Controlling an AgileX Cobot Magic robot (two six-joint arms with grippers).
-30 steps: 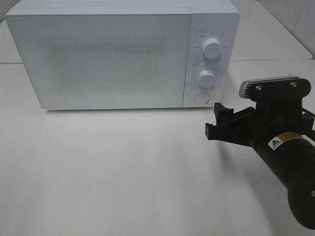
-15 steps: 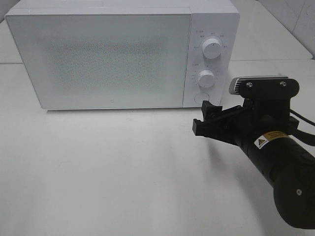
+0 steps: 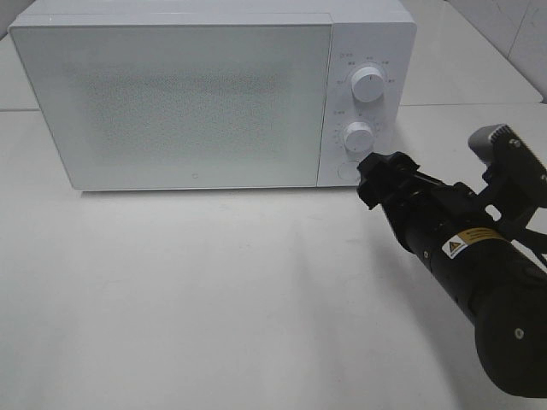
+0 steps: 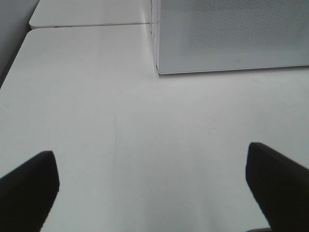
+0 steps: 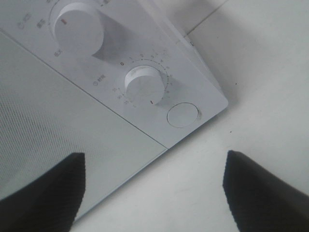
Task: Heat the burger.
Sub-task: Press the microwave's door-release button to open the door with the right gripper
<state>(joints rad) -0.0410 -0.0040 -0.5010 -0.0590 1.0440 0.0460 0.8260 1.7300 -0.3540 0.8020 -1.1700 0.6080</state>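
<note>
The burger is out of view in every frame. A white microwave (image 3: pixel 188 94) stands at the back of the table with its door closed. My right gripper (image 3: pixel 377 177) is open and empty, its jaws pointing at the lower right corner of the microwave's control panel. It sits close in front of the round door button (image 3: pixel 348 170), and I cannot tell whether it touches. In the right wrist view the button (image 5: pixel 182 115) lies ahead, between the dark fingers (image 5: pixel 46 191) of the right gripper (image 5: pixel 154 186). My left gripper (image 4: pixel 152 188) hangs open over bare table.
Two white knobs sit on the panel, an upper one (image 3: pixel 367 84) and a lower one (image 3: pixel 358 136). The microwave's left front corner (image 4: pixel 157 71) shows in the left wrist view. The white table (image 3: pixel 214 290) stretches in front of the microwave.
My right arm has rolled its wrist and kept the gripper just in front of the round button. The left gripper stays open.
</note>
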